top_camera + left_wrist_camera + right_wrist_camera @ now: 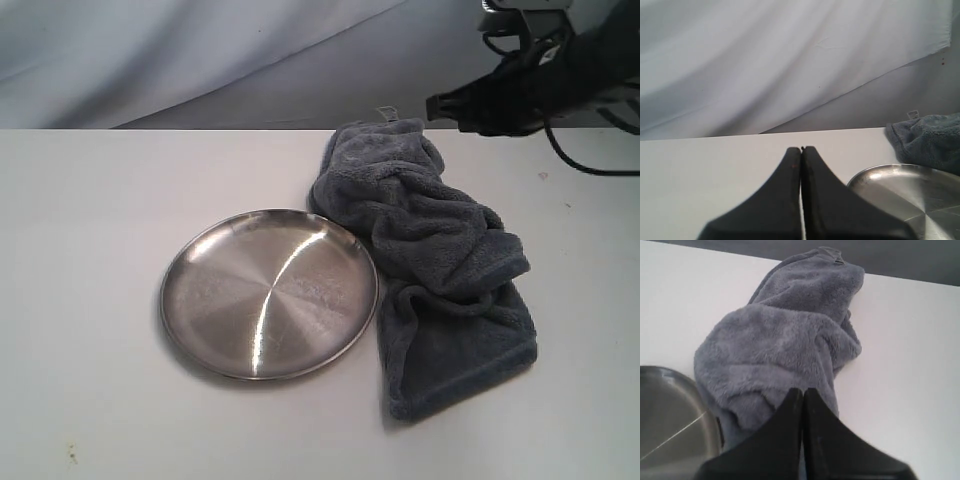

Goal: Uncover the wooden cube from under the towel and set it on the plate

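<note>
The blue-grey towel point(430, 255) lies bunched on the white table, just right of the round steel plate point(268, 292) and touching its rim. The wooden cube is hidden; no view shows it. My right gripper point(436, 106) hangs shut in the air above the towel's far end. Seen from its wrist, its jaws point(802, 390) press together with nothing between them, over the towel point(790, 340) and beside the plate point(670, 415). My left gripper point(801, 148) is shut and empty too, high over bare table, with the plate point(905, 195) and the towel point(930, 140) off to one side.
A pale cloth backdrop point(200, 50) hangs behind the table's far edge. A dark cable point(575, 160) loops down from the right arm. White tabletop point(90, 220) spreads left of the plate and in front of it.
</note>
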Motion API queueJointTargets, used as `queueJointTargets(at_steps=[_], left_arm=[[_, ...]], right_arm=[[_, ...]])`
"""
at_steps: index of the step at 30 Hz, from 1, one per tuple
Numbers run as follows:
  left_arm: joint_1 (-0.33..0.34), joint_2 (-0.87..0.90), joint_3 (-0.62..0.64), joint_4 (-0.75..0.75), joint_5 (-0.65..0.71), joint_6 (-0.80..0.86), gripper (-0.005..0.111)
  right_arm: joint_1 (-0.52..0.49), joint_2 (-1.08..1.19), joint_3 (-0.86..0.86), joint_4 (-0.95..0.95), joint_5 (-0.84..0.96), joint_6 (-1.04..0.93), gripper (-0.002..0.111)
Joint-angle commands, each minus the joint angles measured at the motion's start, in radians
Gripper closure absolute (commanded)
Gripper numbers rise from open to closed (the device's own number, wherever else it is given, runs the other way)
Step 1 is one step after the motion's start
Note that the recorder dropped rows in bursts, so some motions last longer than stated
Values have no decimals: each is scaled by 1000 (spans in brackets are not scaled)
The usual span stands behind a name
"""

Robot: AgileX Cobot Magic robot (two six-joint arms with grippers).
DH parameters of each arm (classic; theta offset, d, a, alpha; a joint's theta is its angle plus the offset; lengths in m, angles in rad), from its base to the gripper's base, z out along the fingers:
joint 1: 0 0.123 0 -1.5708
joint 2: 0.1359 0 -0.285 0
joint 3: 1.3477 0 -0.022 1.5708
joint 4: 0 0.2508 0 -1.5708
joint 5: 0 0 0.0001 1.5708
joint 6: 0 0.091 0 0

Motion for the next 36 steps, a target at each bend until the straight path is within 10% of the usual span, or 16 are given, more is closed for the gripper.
queueJointTargets(at_steps=[1, 7, 22, 36], left_arm=[[2, -4, 4, -2, -11, -2, 107], [2, -4, 4, -2, -11, -2, 107], [2, -4, 4, -2, -11, -2, 107], [2, -4, 4, -2, -11, -2, 107]], right_arm=[[-20, 157, -222, 6, 106, 1, 108], [81, 385, -502, 6, 195, -34, 108], [211, 297, -342, -13, 497, -71, 108], [-86, 116, -75, -75, 265, 6, 108]])
